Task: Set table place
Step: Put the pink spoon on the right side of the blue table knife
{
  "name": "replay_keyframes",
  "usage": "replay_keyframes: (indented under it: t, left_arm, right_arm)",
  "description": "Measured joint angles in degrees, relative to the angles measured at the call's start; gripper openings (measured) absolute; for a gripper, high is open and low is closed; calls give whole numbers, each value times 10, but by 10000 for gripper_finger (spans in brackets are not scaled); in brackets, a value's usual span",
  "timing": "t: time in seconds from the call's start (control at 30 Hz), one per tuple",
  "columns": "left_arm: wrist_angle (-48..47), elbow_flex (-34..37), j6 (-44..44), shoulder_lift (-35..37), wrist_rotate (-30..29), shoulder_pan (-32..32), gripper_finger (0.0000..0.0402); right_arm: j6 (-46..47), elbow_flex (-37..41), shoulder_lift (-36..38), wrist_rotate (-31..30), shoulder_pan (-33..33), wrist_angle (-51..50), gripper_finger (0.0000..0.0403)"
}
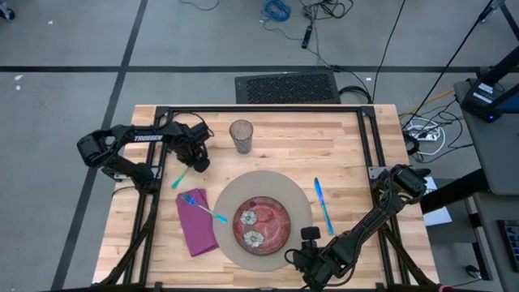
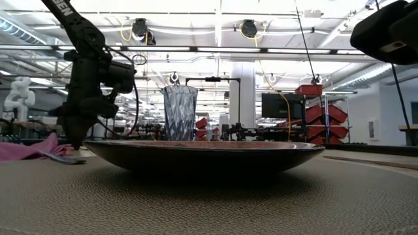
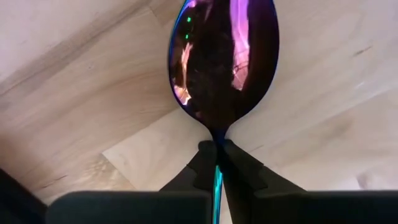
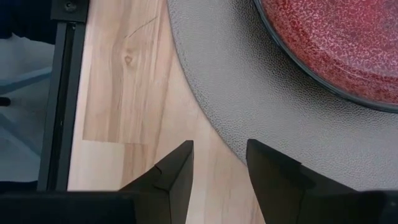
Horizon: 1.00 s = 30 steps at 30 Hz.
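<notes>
An iridescent purple spoon (image 3: 224,59) with a teal handle (image 1: 179,178) lies on the table (image 1: 340,138), left of the round grey-tan mat (image 1: 302,203). My left gripper (image 1: 197,162) stands over it, pointing down, shut on it. The red patterned plate (image 1: 262,221) rests on the mat. A purple napkin (image 1: 197,231) lies left of the mat with a blue utensil (image 1: 207,209) across it. A blue knife (image 1: 323,204) lies right of the mat and a clear glass (image 1: 241,135) stands behind it. My right gripper (image 4: 221,146) hangs open over the mat's near right edge. My left gripper pinches the spoon's thin neck (image 3: 217,138), just where the bowl meets the handle, between its two fingertips (image 3: 202,158). The fingers come from above, pointing down, and lie across the spoon. Whether the spoon still rests on the wood cannot be told.
The table's black metal frame (image 1: 369,138) runs along its edges and beside my right gripper (image 4: 59,93). Bare wood lies between the spoon and the glass and along the right side past the knife.
</notes>
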<state>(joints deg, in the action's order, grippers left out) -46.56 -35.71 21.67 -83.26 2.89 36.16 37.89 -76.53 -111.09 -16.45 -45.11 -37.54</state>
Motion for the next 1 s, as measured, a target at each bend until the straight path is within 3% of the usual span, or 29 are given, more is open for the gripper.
replay_keyframes:
  t: [0.67, 1.0]
  left_arm:
    - [10, -27, 78, 69, -11, -93, 0]
    - [8, -28, 131, 161, -53, -155, 0]
  right_arm:
    - [27, 0, 0, -22, 0, 0, 137]
    - [35, 0, 0, -52, 1, 43, 137]
